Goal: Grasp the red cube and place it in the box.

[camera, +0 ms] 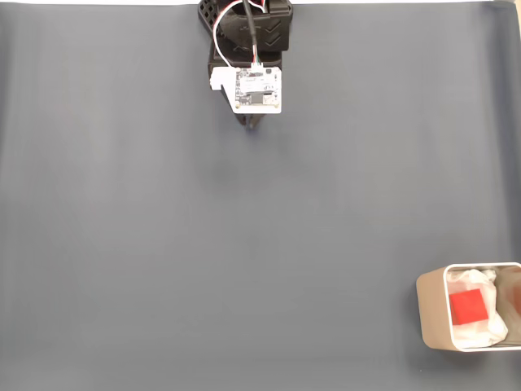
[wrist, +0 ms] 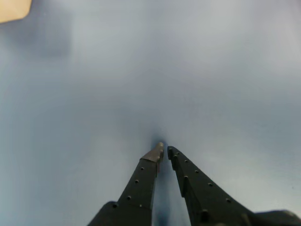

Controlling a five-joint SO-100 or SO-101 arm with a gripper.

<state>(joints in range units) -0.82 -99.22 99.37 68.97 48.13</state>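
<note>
From the fixed view I see the arm (camera: 248,49) folded at the far edge of the desk (camera: 163,244), close to the middle of that edge. A white circuit board (camera: 259,88) sits on top of it, with white and red wires looping up from the board into the black housing.

The red cube (camera: 468,307) lies inside the box (camera: 430,309), resting on the crumpled white paper (camera: 488,327) that lines it. The box stands at the near right corner of the desk in the fixed view, and its right side is cut off by the picture edge. The cube sits toward the left half of the box, one flat face up. Arm and box are well apart.

In the wrist view I read the gripper (wrist: 164,151) pointing down at the bare grey desk surface (wrist: 211,70). The two black fingers (wrist: 141,181) converge to their tips, which are nearly pressed together with only a thin slit between them. Nothing is held between the jaws. A beige corner (wrist: 13,8), out of focus, shows at the top left of the wrist view; I cannot tell what it is
</note>
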